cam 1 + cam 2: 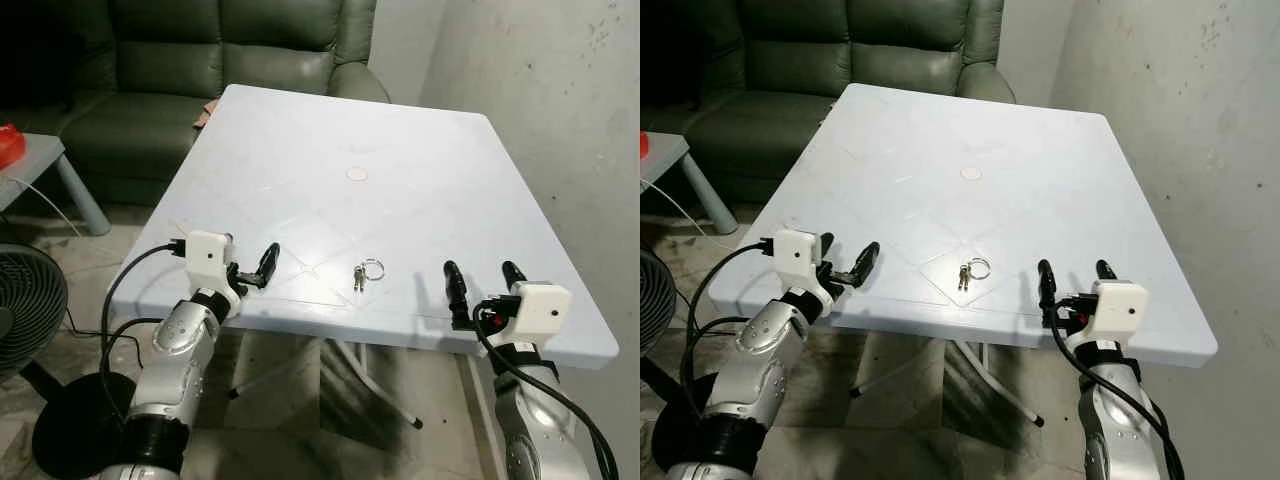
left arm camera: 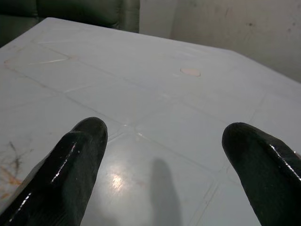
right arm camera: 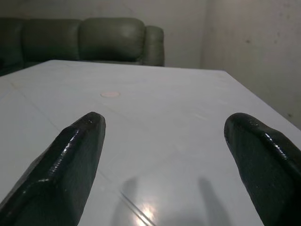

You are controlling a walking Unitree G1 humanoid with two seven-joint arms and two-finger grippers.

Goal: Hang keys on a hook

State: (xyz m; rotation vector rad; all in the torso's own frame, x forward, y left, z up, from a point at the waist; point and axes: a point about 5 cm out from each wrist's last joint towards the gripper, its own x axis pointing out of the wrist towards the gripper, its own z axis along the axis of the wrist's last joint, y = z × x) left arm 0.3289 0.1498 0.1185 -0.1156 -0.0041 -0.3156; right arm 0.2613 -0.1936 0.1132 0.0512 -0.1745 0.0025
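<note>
A small bunch of keys on a ring (image 1: 366, 272) lies flat on the white plastic table (image 1: 400, 130), close to its front edge. My left gripper (image 1: 255, 268) hovers over the front left corner of the table, left of the keys, and its fingers (image 2: 80, 155) are spread wide with nothing between them. My right gripper (image 1: 482, 275) sits at the front edge to the right of the keys, open and empty, with its fingers (image 3: 70, 155) pointing across the tabletop. Both grippers are apart from the keys.
A dark green sofa (image 1: 220, 60) stands behind the table. A black floor fan (image 1: 25, 300) and a grey side table (image 1: 40, 160) are to the left. A bare wall (image 1: 560, 100) runs close along the right. A round cap (image 1: 356, 174) marks the table's middle.
</note>
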